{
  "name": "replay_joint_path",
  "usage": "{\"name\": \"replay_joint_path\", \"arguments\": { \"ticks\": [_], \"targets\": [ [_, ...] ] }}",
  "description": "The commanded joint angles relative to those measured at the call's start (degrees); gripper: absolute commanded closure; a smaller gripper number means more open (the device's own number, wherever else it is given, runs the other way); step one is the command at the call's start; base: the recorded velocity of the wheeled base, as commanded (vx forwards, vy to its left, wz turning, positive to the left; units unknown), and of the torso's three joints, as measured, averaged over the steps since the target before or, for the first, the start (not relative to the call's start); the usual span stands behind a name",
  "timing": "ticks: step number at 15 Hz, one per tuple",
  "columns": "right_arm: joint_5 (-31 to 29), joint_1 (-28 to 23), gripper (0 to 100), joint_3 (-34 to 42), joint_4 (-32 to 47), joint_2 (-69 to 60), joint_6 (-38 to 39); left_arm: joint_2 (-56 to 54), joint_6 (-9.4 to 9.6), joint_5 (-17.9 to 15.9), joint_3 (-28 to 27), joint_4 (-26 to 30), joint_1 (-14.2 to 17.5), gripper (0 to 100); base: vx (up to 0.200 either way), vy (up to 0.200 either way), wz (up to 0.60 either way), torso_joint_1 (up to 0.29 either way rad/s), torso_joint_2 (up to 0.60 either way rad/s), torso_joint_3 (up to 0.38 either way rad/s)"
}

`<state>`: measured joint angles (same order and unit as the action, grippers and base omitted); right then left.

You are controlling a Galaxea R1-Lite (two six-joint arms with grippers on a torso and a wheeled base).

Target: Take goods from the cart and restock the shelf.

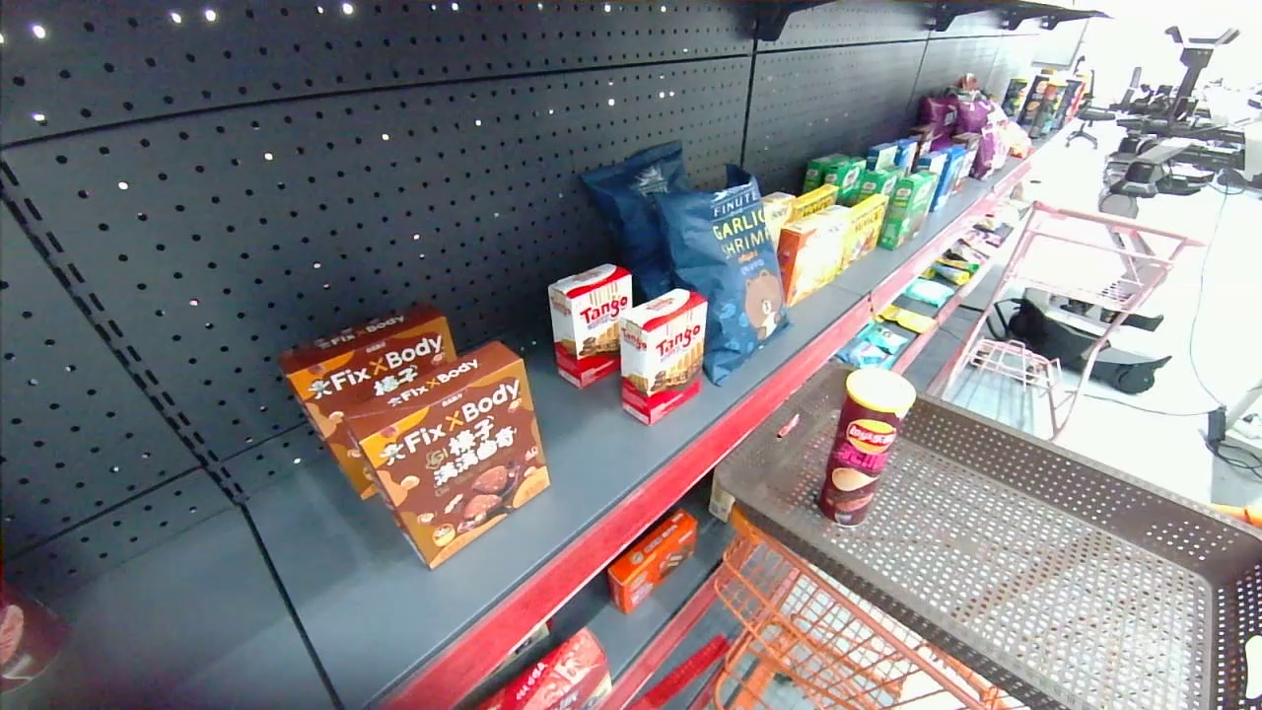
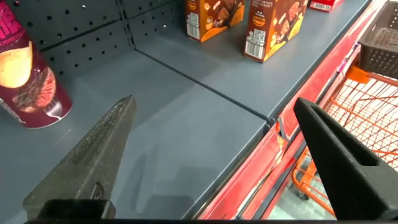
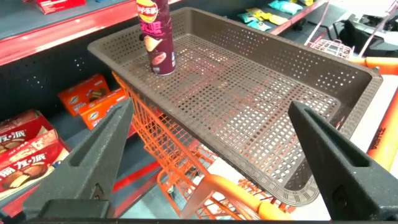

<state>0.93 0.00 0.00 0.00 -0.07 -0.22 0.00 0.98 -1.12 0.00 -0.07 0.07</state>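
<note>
A maroon chips can (image 1: 866, 446) stands upright in the brown perforated cart tray (image 1: 1035, 572), near the corner closest to the shelf. The same can (image 3: 157, 37) stands well beyond my right gripper (image 3: 211, 165), which hangs open and empty over the tray's (image 3: 267, 93) near side. My left gripper (image 2: 217, 168) is open and empty above the bare grey shelf board (image 2: 186, 118). A second maroon chips can (image 2: 28, 74) stands on that board just off one fingertip (image 2: 118, 118), and its edge peeks in at the head view's lower left (image 1: 20, 631).
Two brown snack boxes (image 1: 444, 449), two white-red boxes (image 1: 663, 353), blue bags (image 1: 730, 266) and more goods line the shelf along the pegboard. The shelf's red front lip (image 1: 631, 513) borders the orange cart frame (image 1: 818, 641). A pink cart (image 1: 1075, 296) stands farther down the aisle.
</note>
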Motion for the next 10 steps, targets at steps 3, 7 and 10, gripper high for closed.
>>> {"name": "replay_joint_path", "arguments": {
  "ticks": [3, 7, 10],
  "targets": [
    [0.0, 0.0, 0, 0.0, 0.0, 0.1, 0.0, 0.0, -0.01, 0.0, 0.0, 0.0, 0.0, 0, 0.0, 0.0, 0.0, 0.0, 0.0, 0.0],
    [0.2, 0.0, 0, 0.0, 0.0, 0.1, -0.1, 0.0, -0.01, 0.0, 0.0, 0.0, 0.0, 0, 0.0, 0.0, 0.0, 0.0, 0.0, 0.0],
    [1.3, 1.4, 0, -13.8, 0.4, 14.6, -0.2, 0.0, -0.18, 0.1, 0.0, 0.0, 0.0, 0, 0.0, 0.0, 0.0, 0.0, 0.0, 0.0]
  ]
}}
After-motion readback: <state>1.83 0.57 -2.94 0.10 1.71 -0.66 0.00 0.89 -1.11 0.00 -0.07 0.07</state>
